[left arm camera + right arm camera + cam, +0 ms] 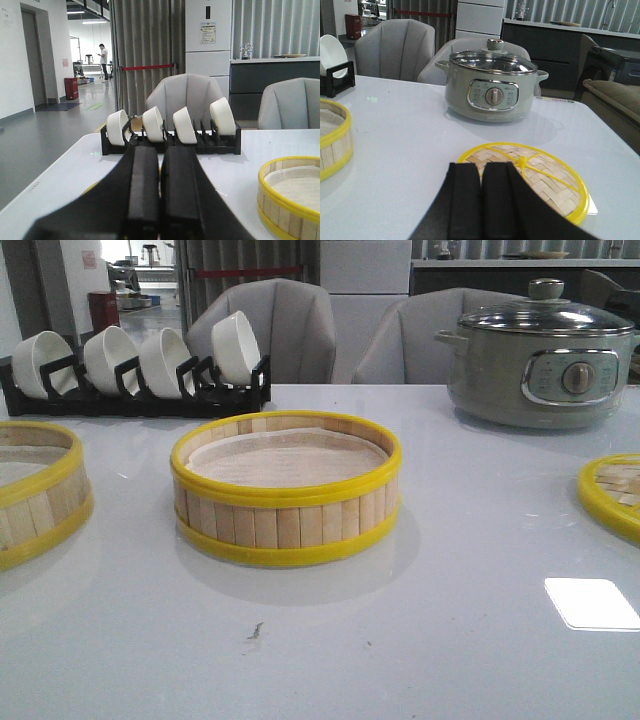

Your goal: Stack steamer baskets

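**Three bamboo pieces apart on the worktop, both arms idle**

At the far left of the front view sits one steamer basket (pixel 35 490), cut off by the frame edge. Behind it a black rack (pixel 135 390) holds four white bowls (pixel 160 360) on edge. The left gripper (pixel 160 192) hangs near that basket with its fingers (pixel 144 190) pressed together, holding nothing.

In the middle stands the second steamer basket (pixel 286 490), upright, with a pale liner (pixel 285 460) in it and bare worktop (pixel 420 640) all around. The two baskets are well apart.

Further right, at the back, is the grey-green pot (pixel 540 365) with its glass lid on. The woven lid (pixel 530 172) lies flat at the right edge, just beyond the right gripper (pixel 482 200), whose fingers are likewise closed and empty.

The baskets look light and stiff, yet the slat walls seem thin and could crack under a hard pinch. The yellow rim, taken over the wall's edge, is probably the firmest hold; the smooth rim may slip.
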{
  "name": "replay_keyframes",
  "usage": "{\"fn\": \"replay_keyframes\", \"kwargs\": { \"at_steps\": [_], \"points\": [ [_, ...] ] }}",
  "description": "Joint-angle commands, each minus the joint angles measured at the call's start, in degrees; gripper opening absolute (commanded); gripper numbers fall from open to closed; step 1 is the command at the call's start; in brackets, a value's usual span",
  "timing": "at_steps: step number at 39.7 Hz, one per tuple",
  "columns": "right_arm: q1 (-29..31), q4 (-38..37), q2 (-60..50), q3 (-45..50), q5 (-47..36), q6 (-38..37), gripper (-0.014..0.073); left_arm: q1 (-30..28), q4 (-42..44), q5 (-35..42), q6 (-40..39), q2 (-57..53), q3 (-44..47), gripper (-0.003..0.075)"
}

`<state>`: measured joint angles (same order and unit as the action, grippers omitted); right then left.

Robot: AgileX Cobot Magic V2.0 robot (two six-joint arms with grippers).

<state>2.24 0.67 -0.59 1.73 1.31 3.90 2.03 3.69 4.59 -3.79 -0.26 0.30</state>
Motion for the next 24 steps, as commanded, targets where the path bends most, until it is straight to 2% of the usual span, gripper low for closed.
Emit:
{"fn": "replay_keyframes", "kwargs": {
  "at_steps": [1,15,24],
  "points": [
    [0.3,0.4,-1.2,-0.9,-5.3,0.3,0.0052,0.0,0.0,4.5,-0.1,-0.7,0.2,0.0085],
    [0.3,0.4,-1.2,-0.9,-5.3,0.3,0.0052,0.7,-2.1,3.7,-0.6,0.0,-1.5,0.0085],
    [0.3,0.4,-1.2,-0.9,-5.3,0.3,0.0052,0.7,-3.7,-4.3,-0.6,12.4,-12.7,0.0085]
  ]
}}
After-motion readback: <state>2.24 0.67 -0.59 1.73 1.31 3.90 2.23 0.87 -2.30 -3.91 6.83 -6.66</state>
